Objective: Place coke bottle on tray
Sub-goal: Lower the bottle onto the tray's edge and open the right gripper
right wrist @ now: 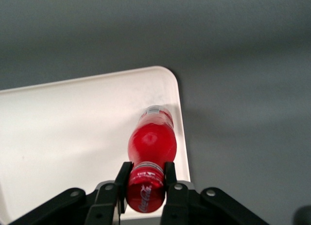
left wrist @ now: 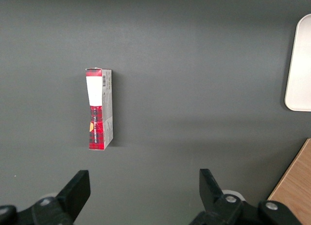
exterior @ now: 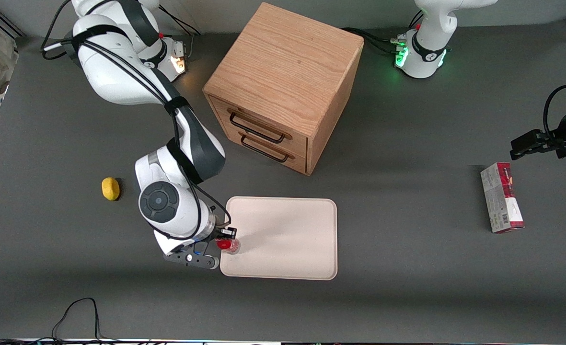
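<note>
Fingers [right wrist: 124, 179] pinched the bottle [right wrist: 151, 142] at its cap end, one on each side, closed tight against it. Gripper [exterior: 226, 241] stood over the tray [exterior: 287, 239] at the edge nearest the working arm. Bottle was upright, base inside the rim as seen; height over the tray surface and contact unclear. Drawer cabinet [exterior: 283, 86] stood farther from the camera; lemon [exterior: 110, 189] and carton [exterior: 501, 203] lay well apart.

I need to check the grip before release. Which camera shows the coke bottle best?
The right wrist view: the coke bottle fills it, clamped near its cap by the hand over the tray. The front view shows only a small red spot at the tray's edge. The left wrist view misses it.
</note>
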Motion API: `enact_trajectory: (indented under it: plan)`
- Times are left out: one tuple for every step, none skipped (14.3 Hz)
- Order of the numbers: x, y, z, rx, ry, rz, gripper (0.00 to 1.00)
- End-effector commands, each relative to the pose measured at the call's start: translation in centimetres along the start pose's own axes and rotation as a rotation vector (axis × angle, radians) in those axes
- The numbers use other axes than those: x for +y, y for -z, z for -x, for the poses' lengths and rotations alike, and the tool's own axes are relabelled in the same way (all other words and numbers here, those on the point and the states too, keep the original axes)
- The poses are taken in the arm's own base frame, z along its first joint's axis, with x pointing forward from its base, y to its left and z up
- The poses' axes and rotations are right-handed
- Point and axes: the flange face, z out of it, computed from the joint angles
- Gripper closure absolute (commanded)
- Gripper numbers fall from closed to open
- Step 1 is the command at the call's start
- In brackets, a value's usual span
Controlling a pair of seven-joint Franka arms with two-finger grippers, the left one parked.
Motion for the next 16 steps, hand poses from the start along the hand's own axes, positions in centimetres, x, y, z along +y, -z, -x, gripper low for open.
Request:
enact_trajectory:
  plan:
    - [-0.87, -0.23, -0.37, 0.046, -0.026, 0.005, 1.00]
    - [-0.87, -0.57, -0.40, 0.046, -0.026, 0.007, 1.00]
    - [-0.91, -0.74, -0.45, 0.049, -0.026, 0.004, 1.00]
    - [-0.91, -0.75, -0.45, 0.049, -0.024, 0.004, 1.00]
    - [-0.91, -0.75, -0.45, 0.049, -0.024, 0.004, 1.00]
    - [-0.97, -0.74, -0.41, 0.049, -0.023, 0.003, 1.00]
    - [-0.98, -0.74, -0.40, 0.048, -0.022, 0.002, 1.00]
    - [-0.98, -0.74, -0.40, 0.048, -0.022, 0.002, 0.63]
    - [-1.04, -0.82, -0.33, 0.049, -0.021, 0.006, 0.06]
    - [-1.03, -0.80, -0.37, 0.053, -0.019, 0.008, 0.00]
    - [-1.02, -0.80, -0.37, 0.054, -0.019, 0.009, 0.00]
    - [-1.02, -0.80, -0.37, 0.054, -0.020, 0.009, 0.00]
    - [-1.02, -0.80, -0.37, 0.054, -0.020, 0.009, 0.00]
    - [-1.02, -0.80, -0.37, 0.054, -0.019, 0.009, 0.00]
    - [-1.02, -0.80, -0.37, 0.054, -0.019, 0.009, 0.00]
    - [-1.01, -0.87, -0.35, 0.053, -0.019, 0.010, 0.00]
